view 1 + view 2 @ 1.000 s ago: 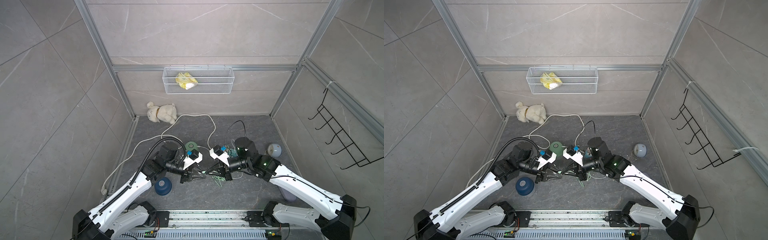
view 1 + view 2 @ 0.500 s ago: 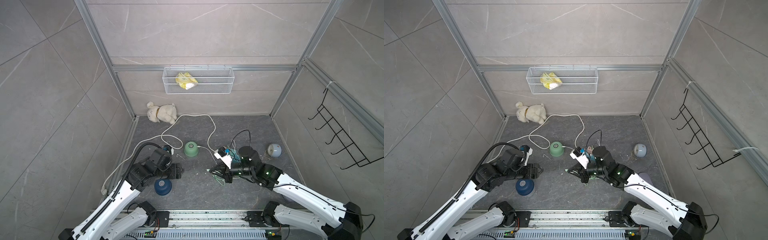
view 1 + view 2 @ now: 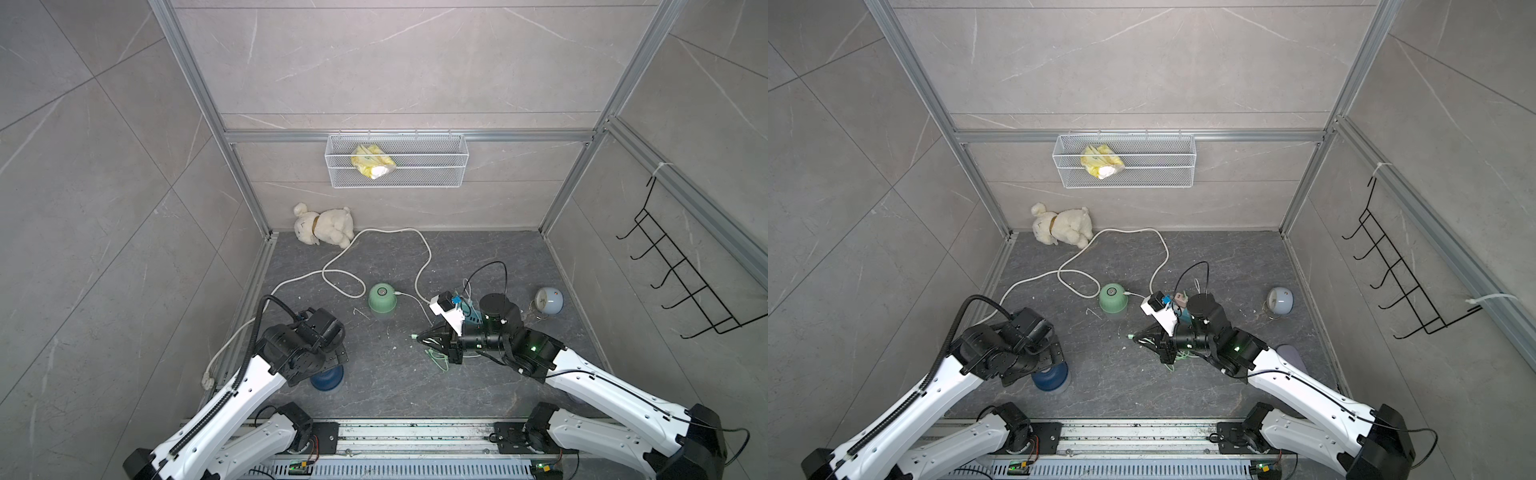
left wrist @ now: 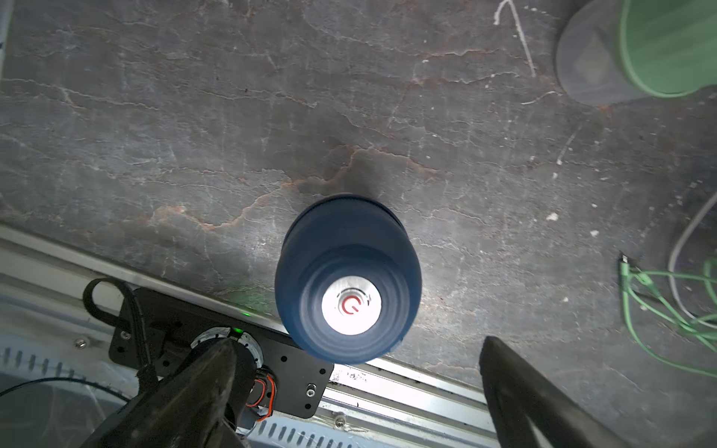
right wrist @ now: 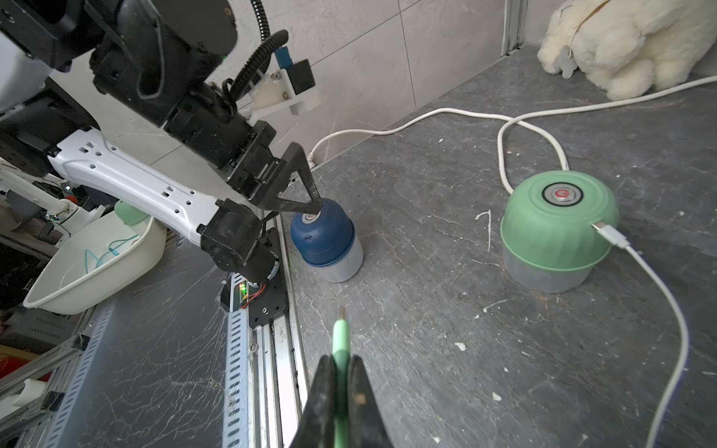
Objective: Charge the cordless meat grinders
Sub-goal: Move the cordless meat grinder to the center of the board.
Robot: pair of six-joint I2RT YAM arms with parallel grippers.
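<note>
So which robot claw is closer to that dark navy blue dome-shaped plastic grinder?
Left. The left gripper, open, hangs right over the dark navy blue dome-shaped grinder, at its metal-centred top. The right gripper is well off to the robot's right, shut on a thin green cable plug.

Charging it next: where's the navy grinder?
In a top view, the navy grinder stands front left by the rail, under the open left claw.
</note>
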